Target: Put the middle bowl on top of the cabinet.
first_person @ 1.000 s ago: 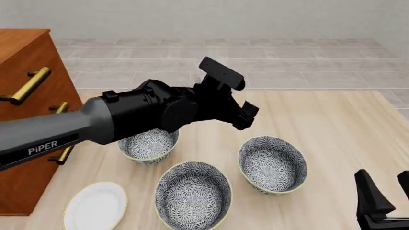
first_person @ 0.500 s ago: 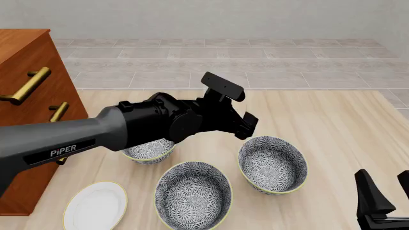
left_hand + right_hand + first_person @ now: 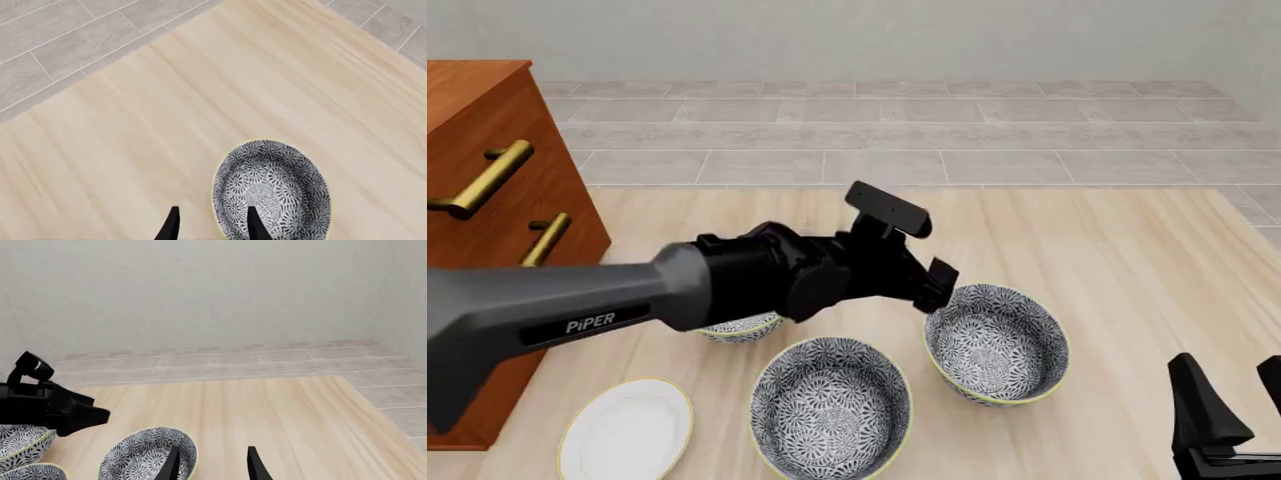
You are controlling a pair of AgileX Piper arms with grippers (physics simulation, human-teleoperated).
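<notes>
Three patterned bowls stand on the table in the front view. The middle bowl (image 3: 830, 405) is nearest the front, between the left bowl (image 3: 745, 326), mostly hidden under my left arm, and the right bowl (image 3: 997, 343). My left gripper (image 3: 941, 284) hangs open at the right bowl's left rim, holding nothing. In the left wrist view that gripper (image 3: 210, 227) has one finger over the right bowl (image 3: 271, 192) and one outside it. The cabinet (image 3: 487, 150) stands at the far left. My right gripper (image 3: 1232, 405) (image 3: 212, 466) stays open at the front right.
A white plate (image 3: 627, 430) lies at the front left, beside the cabinet's base. Brass handles (image 3: 487, 178) stick out from the cabinet front. Bare wooden tabletop (image 3: 1121, 250) stretches behind and right of the bowls. A tiled floor lies beyond.
My left arm has come down and forward, bringing its gripper from above the table's middle to the right bowl's left rim. It now covers more of the left bowl. The right arm is still.
</notes>
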